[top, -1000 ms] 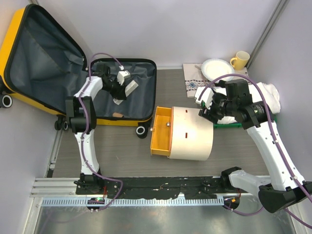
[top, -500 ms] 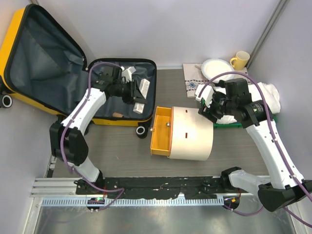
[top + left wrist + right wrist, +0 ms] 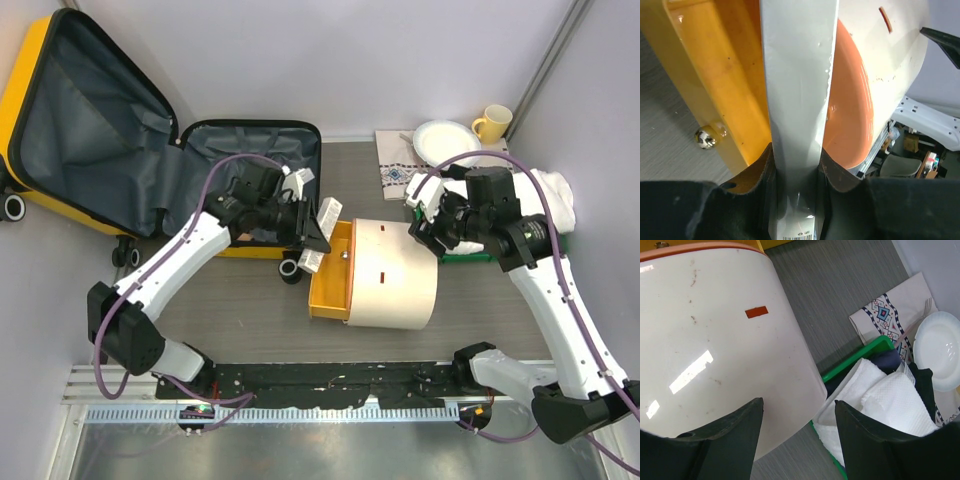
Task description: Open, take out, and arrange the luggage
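Note:
The luggage (image 3: 90, 130), a yellow suitcase with dark grey lining, lies open at the back left, its lid leaning against the wall. My left gripper (image 3: 318, 237) is to its right, over the orange drawer (image 3: 330, 272) of a cream cylinder (image 3: 395, 275). It is shut on a flat white packet (image 3: 797, 75) with a barcode at its lower end. In the left wrist view the packet stands straight up between the fingers (image 3: 832, 167), in front of the drawer (image 3: 715, 75). My right gripper (image 3: 798, 402) stands open with nothing in it, above the cylinder's right end (image 3: 705, 340).
A green tray (image 3: 465, 258) with folded white towels (image 3: 890, 400) sits right of the cylinder. A patterned cloth (image 3: 395, 170), a white plate (image 3: 445, 140) and a yellow mug (image 3: 492, 122) are at the back right. A small pinkish item (image 3: 243, 236) lies in the suitcase's lower half.
My left arm has swung right, out of the suitcase, carrying the white packet to the orange drawer. The right arm has barely moved.

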Controlling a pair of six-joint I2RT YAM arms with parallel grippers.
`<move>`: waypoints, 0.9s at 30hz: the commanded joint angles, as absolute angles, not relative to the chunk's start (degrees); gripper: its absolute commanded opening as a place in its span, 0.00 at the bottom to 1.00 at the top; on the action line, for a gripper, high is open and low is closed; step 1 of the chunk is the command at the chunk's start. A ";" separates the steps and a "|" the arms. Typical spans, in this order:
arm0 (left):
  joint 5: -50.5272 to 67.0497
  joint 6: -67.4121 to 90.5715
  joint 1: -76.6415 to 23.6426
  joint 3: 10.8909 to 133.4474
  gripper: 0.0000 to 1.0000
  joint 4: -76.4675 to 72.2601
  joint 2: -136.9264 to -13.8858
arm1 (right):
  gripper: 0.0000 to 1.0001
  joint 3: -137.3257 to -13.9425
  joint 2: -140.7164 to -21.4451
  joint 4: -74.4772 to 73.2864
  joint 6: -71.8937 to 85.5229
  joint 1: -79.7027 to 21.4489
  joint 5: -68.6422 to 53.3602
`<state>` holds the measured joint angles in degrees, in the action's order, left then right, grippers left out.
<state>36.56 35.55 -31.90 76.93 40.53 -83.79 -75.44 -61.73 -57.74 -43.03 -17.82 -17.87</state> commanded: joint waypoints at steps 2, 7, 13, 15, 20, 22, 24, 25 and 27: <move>37.79 34.46 -35.41 77.69 0.11 41.74 -83.23 | 0.67 -71.10 -63.11 -75.06 -40.87 -18.11 -16.52; 38.05 35.24 -36.30 77.08 0.28 42.28 -84.11 | 0.67 -71.10 -61.96 -74.88 -39.82 -18.02 -17.14; 34.90 36.04 -36.30 76.29 0.70 41.39 -81.83 | 0.67 -70.14 -60.38 -75.15 -40.87 -18.11 -16.79; 34.28 35.43 -36.21 75.94 0.78 41.40 -80.86 | 0.67 -69.87 -60.38 -75.06 -41.04 -18.11 -16.79; 34.72 30.24 -30.69 74.98 0.61 40.35 -76.13 | 0.67 -69.35 -59.77 -74.71 -41.31 -18.11 -16.61; 35.51 25.18 -25.87 72.26 0.46 39.29 -74.54 | 0.67 -69.17 -59.77 -74.71 -41.40 -18.11 -16.61; 39.43 20.86 -20.86 70.41 0.28 40.68 -74.18 | 0.67 -69.17 -59.76 -74.62 -41.48 -18.11 -16.61; 41.12 16.39 -19.70 70.05 0.18 41.48 -74.44 | 0.67 -69.08 -59.59 -74.71 -41.57 -18.11 -16.52; 40.70 11.80 -19.16 69.79 0.00 44.37 -76.19 | 0.67 -69.00 -59.42 -74.79 -41.75 -18.11 -16.52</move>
<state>36.88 24.64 -21.63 71.31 41.58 -74.81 -73.47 -57.60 -59.09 -40.60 -17.85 -18.96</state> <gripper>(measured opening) 0.102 0.664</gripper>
